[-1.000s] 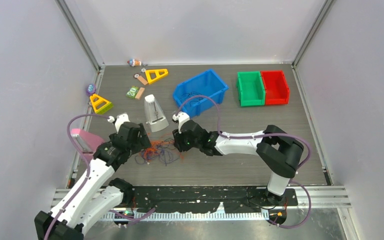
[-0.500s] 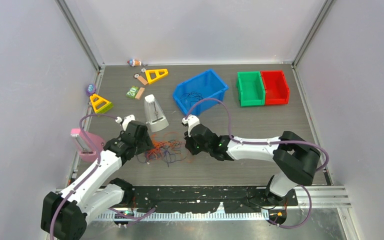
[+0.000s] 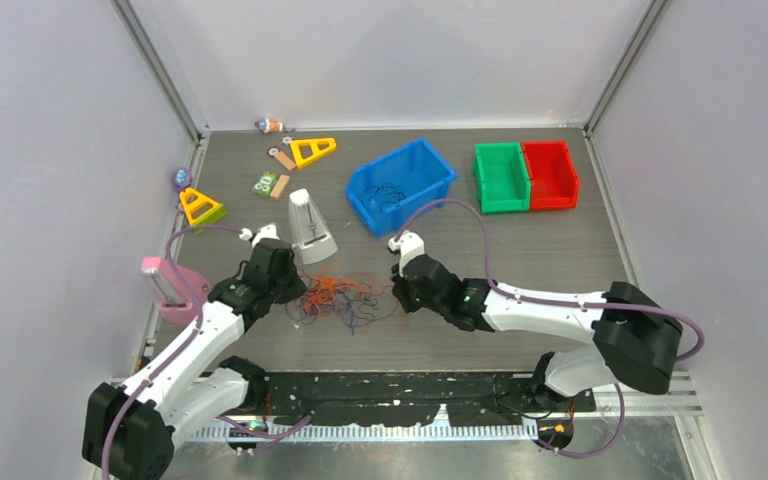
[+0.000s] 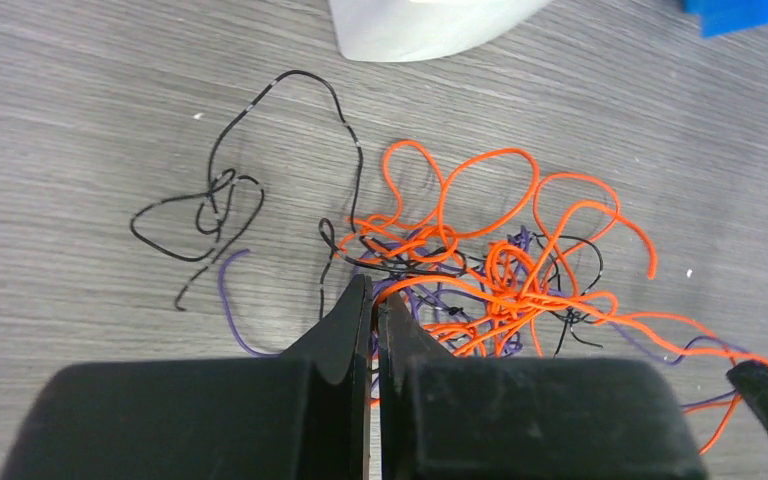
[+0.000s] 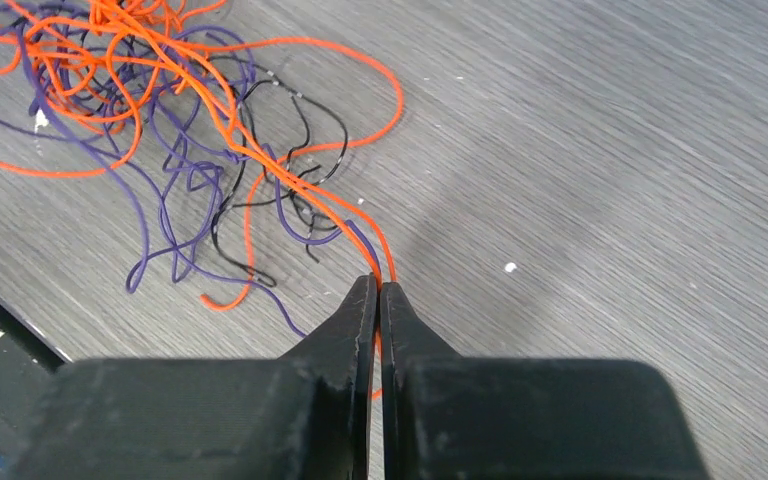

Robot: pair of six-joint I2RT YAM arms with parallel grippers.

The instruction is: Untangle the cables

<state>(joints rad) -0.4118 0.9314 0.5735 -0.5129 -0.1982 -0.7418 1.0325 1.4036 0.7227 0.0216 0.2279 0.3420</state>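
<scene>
Top external view: cables [image 3: 345, 298] strung out on table [image 3: 520, 220] between left gripper [image 3: 293, 298] and right gripper [image 3: 398, 296], long axis left to right, arm to arm. Densest clump nearer left gripper. Left wrist view: jaws pressed together at tangle's near edge, apparently nipping an orange strand. Right wrist view: jaws pinching two orange-red strands that lead straight back into tangle. Likely next: pull apart along that axis, watching for knots tightening.
</scene>
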